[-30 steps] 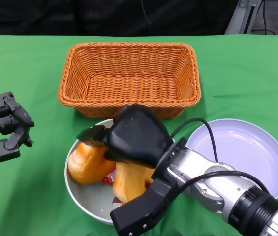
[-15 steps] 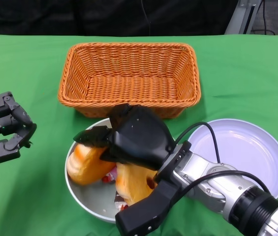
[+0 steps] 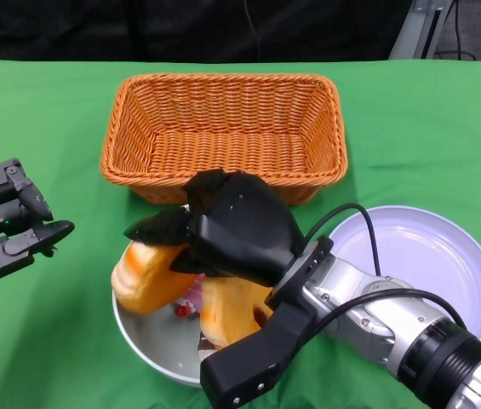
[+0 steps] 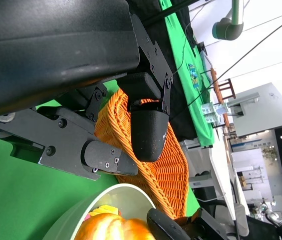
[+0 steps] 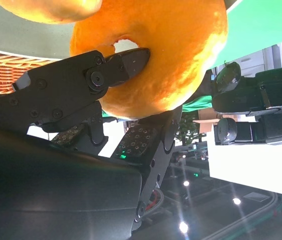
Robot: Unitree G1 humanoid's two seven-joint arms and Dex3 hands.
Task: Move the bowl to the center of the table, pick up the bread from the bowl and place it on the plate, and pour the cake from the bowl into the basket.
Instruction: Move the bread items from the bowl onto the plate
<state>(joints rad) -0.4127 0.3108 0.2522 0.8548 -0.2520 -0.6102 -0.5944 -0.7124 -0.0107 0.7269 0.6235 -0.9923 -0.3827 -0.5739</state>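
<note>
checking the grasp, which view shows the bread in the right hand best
The right wrist view: the bread fills it, with fingers pressed against it. The head view shows the right hand covering part of it; the left wrist view catches only an edge.

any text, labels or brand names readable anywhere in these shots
None readable.
The basket, bowl, plate and bread carry no lettering.
The right hand and left hand show no markings.
A small graphic on the green cloth in the left wrist view is too blurred to read.
</note>
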